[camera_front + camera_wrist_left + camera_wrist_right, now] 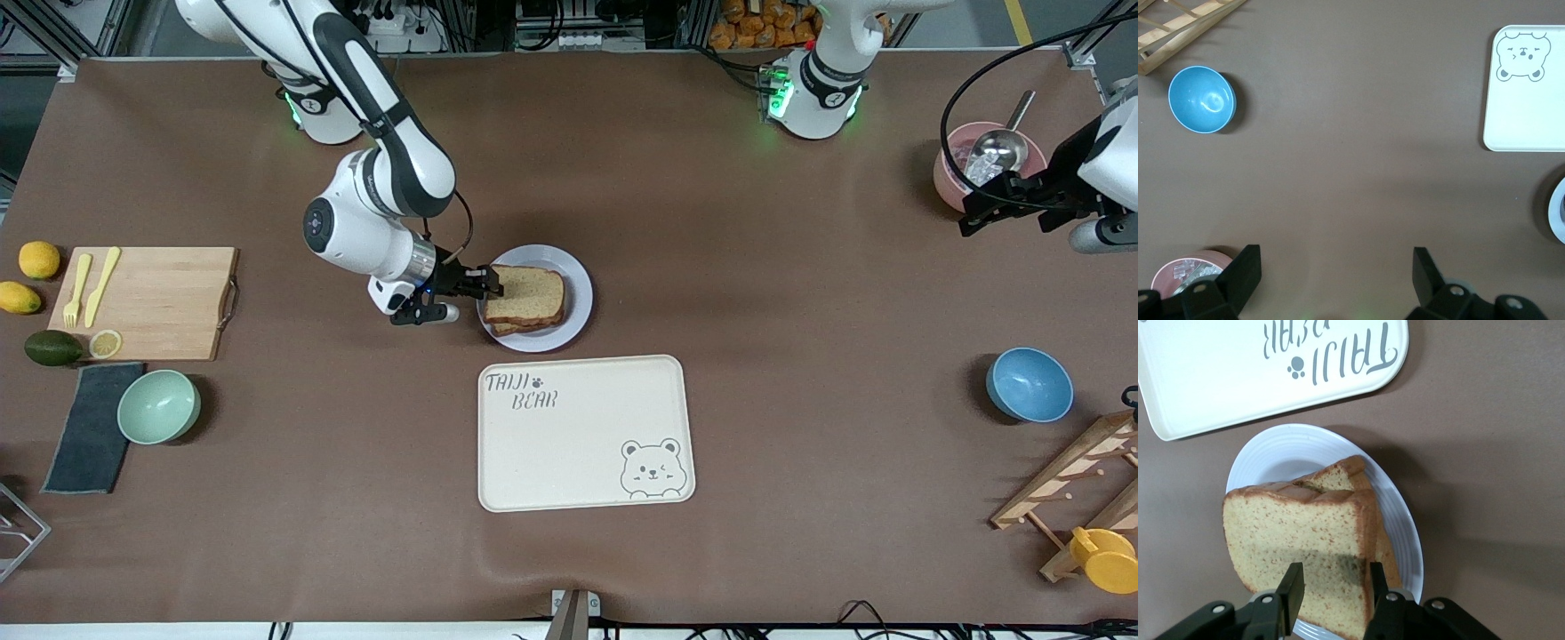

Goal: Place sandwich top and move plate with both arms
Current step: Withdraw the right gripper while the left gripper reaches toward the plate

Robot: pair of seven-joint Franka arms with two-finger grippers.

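Note:
The sandwich top (526, 293), a speckled light brown slice (1305, 540), lies on a lower bread slice (1338, 477) on the pale round plate (578, 284), whose rim (1271, 453) shows around the bread. My right gripper (493, 283) is at the plate's edge toward the right arm's end, low over the top slice. Its fingers (1293, 587) stand apart, open, with the bread's face showing between them (1333, 577). My left gripper (969, 218) waits open in the air beside the pink bowl, nothing between its fingers (1337, 257).
The cream bear-printed tray (582, 436) lies just nearer the camera than the plate. A pink bowl with a metal scoop (987, 164), a blue bowl (1029, 384) and a wooden rack (1080, 480) are at the left arm's end. A cutting board (147, 302) and green bowl (158, 406) are at the right arm's end.

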